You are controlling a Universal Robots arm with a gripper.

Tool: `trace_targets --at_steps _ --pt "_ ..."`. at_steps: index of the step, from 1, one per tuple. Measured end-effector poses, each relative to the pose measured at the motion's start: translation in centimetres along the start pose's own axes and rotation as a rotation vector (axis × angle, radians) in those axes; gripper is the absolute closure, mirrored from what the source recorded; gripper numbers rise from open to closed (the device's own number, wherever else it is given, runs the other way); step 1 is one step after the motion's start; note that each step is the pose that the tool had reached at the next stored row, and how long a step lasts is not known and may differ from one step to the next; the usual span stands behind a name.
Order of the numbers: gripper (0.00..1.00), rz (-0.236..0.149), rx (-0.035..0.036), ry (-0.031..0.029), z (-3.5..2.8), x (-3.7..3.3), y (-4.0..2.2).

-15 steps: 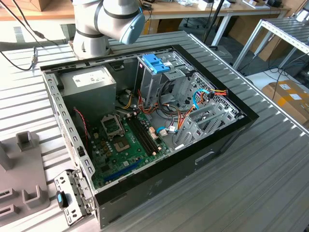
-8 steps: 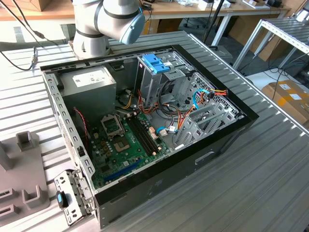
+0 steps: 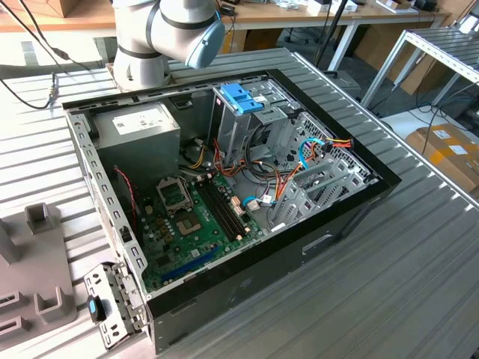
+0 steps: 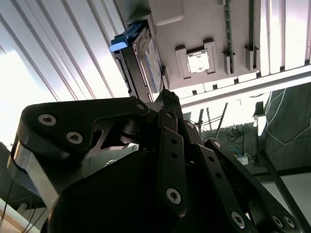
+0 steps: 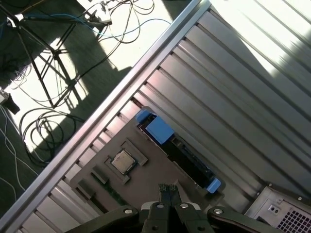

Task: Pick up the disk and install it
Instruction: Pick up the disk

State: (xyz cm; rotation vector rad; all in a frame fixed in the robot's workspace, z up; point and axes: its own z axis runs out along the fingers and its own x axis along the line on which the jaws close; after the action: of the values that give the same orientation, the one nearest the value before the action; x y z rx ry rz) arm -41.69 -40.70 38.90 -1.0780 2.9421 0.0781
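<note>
The disk stands on its edge in a slot of a grey fixture plate, with blue plastic rails at both ends. In the second wrist view the disk shows its labelled face and one blue rail end. My gripper hovers above the plate, close beside the disk and apart from it, its two black fingers together with nothing between them. In the second wrist view the gripper tapers to a closed tip pointing at the disk. The open computer case lies on the slatted metal table, with a metal drive cage inside.
A processor chip sits in a pocket of the fixture plate near the disk. The case holds a grey power-supply box, a motherboard and loose cables. The table's edge rail runs beside the plate; cables and a tripod lie on the floor beyond.
</note>
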Motion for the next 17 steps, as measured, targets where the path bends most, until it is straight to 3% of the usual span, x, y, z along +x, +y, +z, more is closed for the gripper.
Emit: trace_targets --at_steps 8,17 --pt "0.89 -0.034 -0.0008 0.0015 0.00 0.00 0.00" --pt "0.89 -0.101 -0.0024 0.0045 0.00 0.00 0.00"
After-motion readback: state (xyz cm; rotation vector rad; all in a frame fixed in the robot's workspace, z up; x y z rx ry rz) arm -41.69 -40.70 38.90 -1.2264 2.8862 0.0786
